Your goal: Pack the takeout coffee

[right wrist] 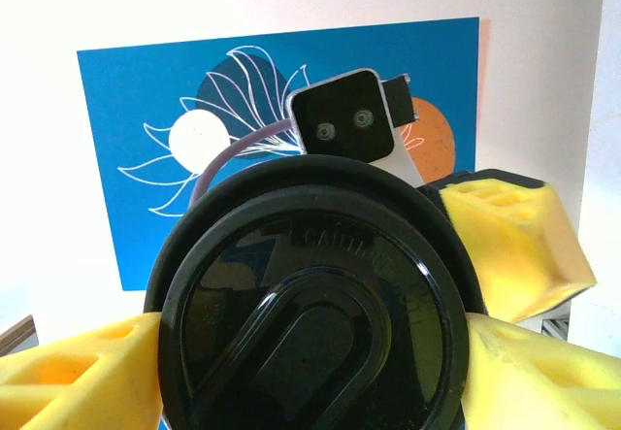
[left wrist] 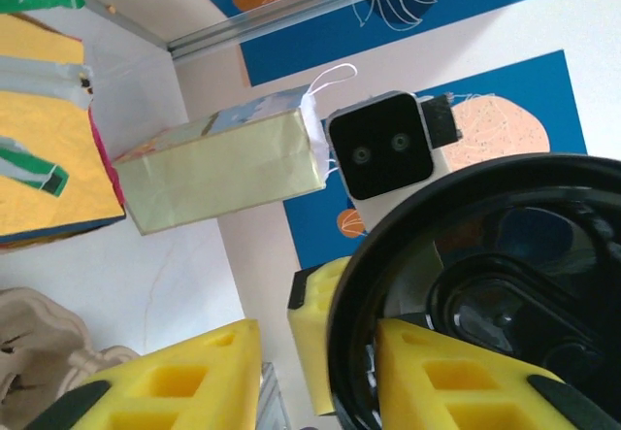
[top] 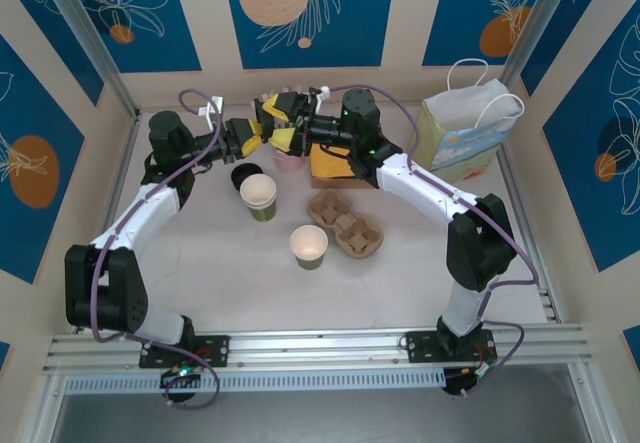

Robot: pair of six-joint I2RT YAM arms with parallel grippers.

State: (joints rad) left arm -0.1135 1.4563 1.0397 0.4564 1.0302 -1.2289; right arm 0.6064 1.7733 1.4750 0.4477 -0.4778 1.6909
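Note:
A round black plastic lid [right wrist: 310, 304] stands on edge in the air at the back middle of the table. My right gripper [right wrist: 310, 367] is shut on it, one yellow finger [right wrist: 529, 377] against each side of its rim. My left gripper [left wrist: 315, 352] is open around the rim of the same lid [left wrist: 485, 284]; its right finger [left wrist: 456, 377] lies just inside the rim, and its left finger [left wrist: 184, 381] stands clear of it. In the top view the left gripper [top: 260, 137] and the right gripper [top: 285, 125] meet tip to tip. The takeout coffee cups stand mid-table.
Two lidless green cups [top: 258, 195] [top: 309, 246] stand mid-table beside a cardboard cup carrier [top: 345, 225]. Another black lid [top: 243, 176] lies near the left one. A pink cup [top: 290, 159], a yellow napkin stack [top: 330, 163] and a paper bag [top: 465, 133] sit at the back.

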